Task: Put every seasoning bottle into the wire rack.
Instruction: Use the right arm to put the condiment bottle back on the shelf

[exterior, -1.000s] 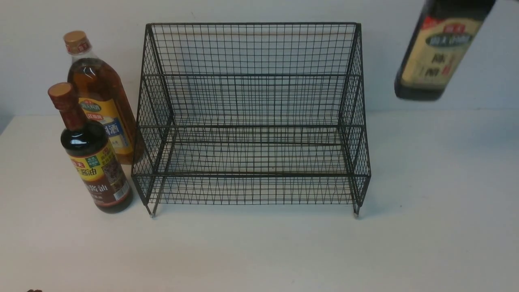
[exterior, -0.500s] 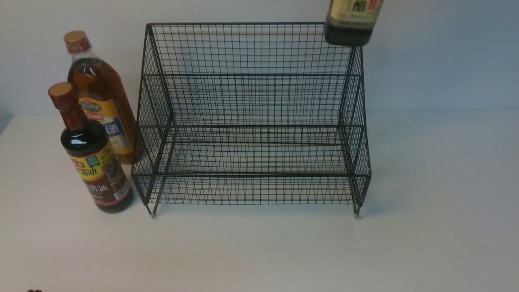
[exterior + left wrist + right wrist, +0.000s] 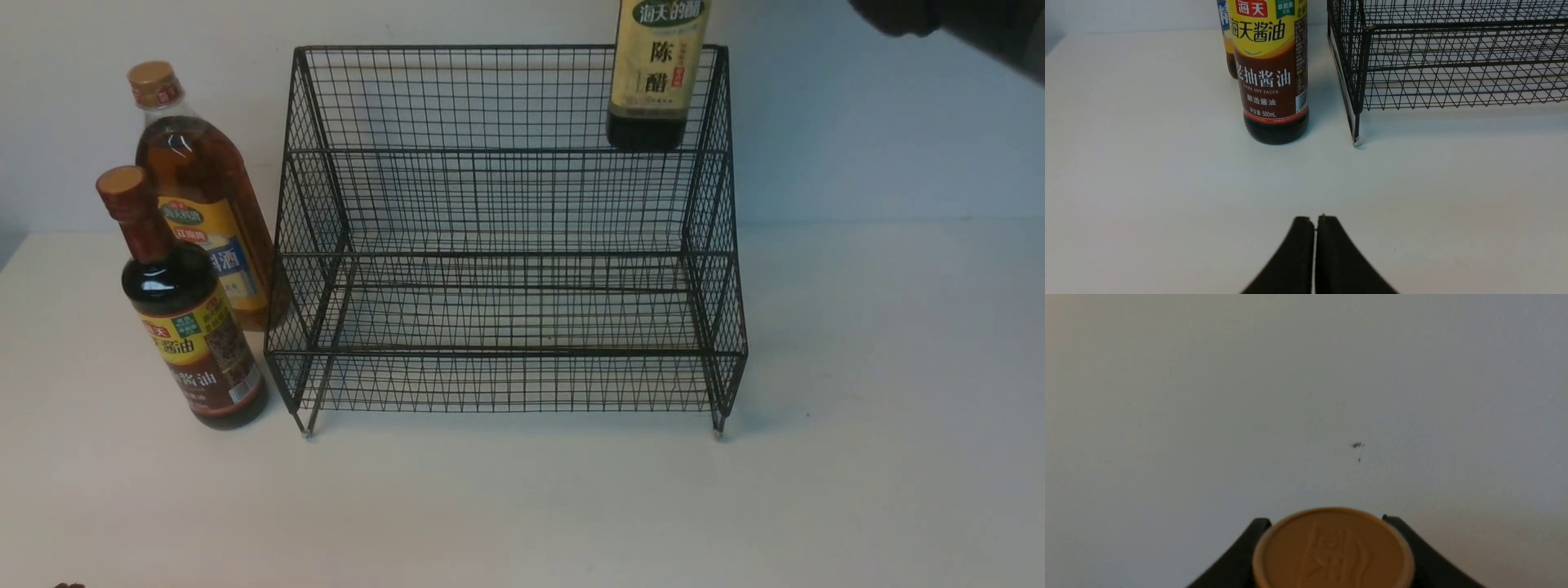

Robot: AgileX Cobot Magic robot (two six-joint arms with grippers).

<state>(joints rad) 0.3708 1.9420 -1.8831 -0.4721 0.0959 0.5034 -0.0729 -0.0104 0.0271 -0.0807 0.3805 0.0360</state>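
Note:
The dark squarish seasoning bottle with a cream label (image 3: 657, 82) hangs upright over the right end of the black wire rack (image 3: 506, 245), its base near the upper tier. My right gripper (image 3: 1326, 519) is shut on its tan cap (image 3: 1333, 547); in the front view only part of the right arm (image 3: 963, 24) shows. The dark round red-necked bottle (image 3: 192, 343) and the large amber bottle (image 3: 204, 212) stand on the table left of the rack. My left gripper (image 3: 1314, 218) is shut and empty, low over the table in front of the dark round bottle (image 3: 1271, 81).
The rack (image 3: 1453, 61) stands on small feet against the white back wall, its left side close to the two standing bottles. The white table (image 3: 882, 408) stretches in front of and to the right of the rack.
The cream-labelled bottle has travelled left from beyond the rack's right side, straightened upright, and come down over the rack's right end. The left gripper and the other bottles have not moved.

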